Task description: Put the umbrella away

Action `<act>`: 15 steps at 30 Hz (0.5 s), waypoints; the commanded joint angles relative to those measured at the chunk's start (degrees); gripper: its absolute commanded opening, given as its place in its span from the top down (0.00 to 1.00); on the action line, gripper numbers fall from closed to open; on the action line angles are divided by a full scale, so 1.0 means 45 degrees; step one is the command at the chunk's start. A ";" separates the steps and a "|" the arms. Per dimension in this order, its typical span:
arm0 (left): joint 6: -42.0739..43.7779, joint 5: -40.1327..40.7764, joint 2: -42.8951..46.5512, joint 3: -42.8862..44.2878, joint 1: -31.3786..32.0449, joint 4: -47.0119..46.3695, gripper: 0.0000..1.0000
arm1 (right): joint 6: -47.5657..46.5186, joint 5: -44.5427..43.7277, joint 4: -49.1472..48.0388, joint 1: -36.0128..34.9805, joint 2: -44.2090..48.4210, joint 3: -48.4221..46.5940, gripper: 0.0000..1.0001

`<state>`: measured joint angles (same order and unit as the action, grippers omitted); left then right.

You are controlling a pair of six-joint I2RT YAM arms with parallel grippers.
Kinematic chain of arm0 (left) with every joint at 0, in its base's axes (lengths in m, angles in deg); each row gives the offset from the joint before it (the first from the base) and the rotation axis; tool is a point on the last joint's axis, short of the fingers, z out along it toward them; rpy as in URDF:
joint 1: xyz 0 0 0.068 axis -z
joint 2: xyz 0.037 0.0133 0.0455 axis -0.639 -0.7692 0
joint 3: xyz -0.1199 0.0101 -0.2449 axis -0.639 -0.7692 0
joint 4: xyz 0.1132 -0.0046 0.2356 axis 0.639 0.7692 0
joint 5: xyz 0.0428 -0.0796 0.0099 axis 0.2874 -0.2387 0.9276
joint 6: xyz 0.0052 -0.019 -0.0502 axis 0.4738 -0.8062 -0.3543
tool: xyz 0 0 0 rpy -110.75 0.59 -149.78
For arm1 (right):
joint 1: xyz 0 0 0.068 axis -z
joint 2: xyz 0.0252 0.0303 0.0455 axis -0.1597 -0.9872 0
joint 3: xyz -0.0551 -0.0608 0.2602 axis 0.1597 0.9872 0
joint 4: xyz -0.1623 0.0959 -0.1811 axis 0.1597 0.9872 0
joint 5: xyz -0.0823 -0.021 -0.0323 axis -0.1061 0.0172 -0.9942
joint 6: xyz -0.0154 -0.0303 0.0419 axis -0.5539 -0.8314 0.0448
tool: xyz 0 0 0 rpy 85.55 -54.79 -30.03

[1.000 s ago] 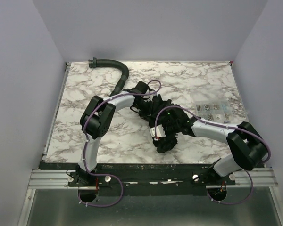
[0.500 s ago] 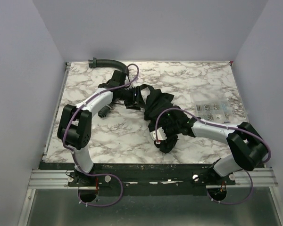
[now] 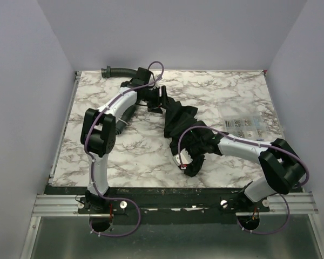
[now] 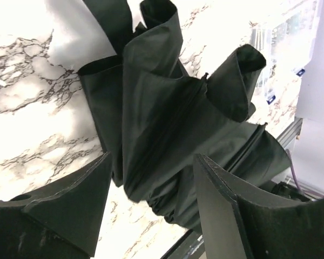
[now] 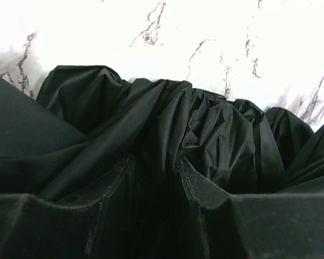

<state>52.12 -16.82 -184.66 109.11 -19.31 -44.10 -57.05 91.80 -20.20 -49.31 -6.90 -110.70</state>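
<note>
One marble bench carries two arms, one umbrella, one ribbed black hose at the far left edge, partly covered by the left arm, and one clear box at the right, its small contents too fine to make out. The umbrella lies mid-bench as a loose, crumpled run of black fabric folds, with its shaft and handle lost among them. The left claw stands spread at the umbrella's far end, and the right claw, buried in the near bunch, pinches a fold of the cloth.
</note>
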 commanded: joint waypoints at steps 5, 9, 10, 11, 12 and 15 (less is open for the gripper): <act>0.0057 0.1323 -0.1055 -0.0215 0.1242 0.1431 0.43 | -0.0793 0.0320 0.3422 -0.0783 -0.0797 0.0030 0.65; 0.0426 0.0733 -0.1558 -0.0204 0.1858 0.1656 0.57 | -0.0401 0.0195 0.2823 -0.0827 -0.0872 -0.0024 0.65; 0.0568 0.0477 -0.1693 -0.0142 0.2049 0.1769 0.61 | -0.0113 0.0079 0.2577 -0.0825 -0.0896 -0.0069 0.65; 0.0731 0.0351 -0.1803 -0.0096 0.2303 0.1935 0.64 | 0.0168 -0.0050 0.2285 -0.0820 -0.0886 -0.0137 0.65; 0.0836 0.0197 -0.1874 -0.0119 0.2487 0.2026 0.66 | 0.0370 -0.0206 0.2070 -0.0831 -0.0872 -0.0198 0.65; 0.0972 -0.0144 -0.1993 -0.0726 0.3164 0.1978 0.72 | 0.1068 -0.0487 0.1395 -0.0827 -0.0781 -0.0351 0.63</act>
<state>54.24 -13.72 -192.49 108.31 -9.13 -37.61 -57.99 91.65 -16.22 -52.21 -7.84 -113.01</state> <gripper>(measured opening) 0.324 0.364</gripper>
